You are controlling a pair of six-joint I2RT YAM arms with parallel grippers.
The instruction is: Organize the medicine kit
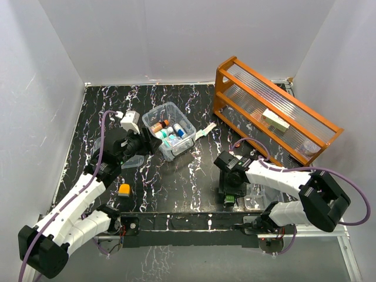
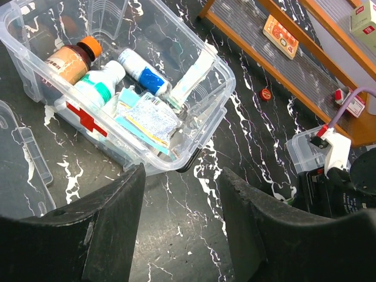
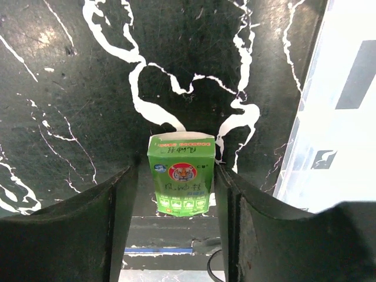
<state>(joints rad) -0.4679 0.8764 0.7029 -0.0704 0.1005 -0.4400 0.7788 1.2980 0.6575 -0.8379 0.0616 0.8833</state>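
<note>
- Kit [image 1: 184,117]: clear, open-topped rectangular plastic box at centre rear of the black, white-veined table [image 1: 176,188].
- Contents: brown bottle [image 2: 69,61], white tube [image 2: 191,76], foil sachets [image 2: 147,120].
- Left gripper [image 2: 182,175]: matte black fingers partly spread, empty, just beside the box corner.
- Right gripper [image 3: 176,170]: fingers flank a small green carton [image 3: 181,176]; whether it is clamped cannot be told.
- Orange rack [image 1: 270,108]: ribbed shelves, right rear.
</note>
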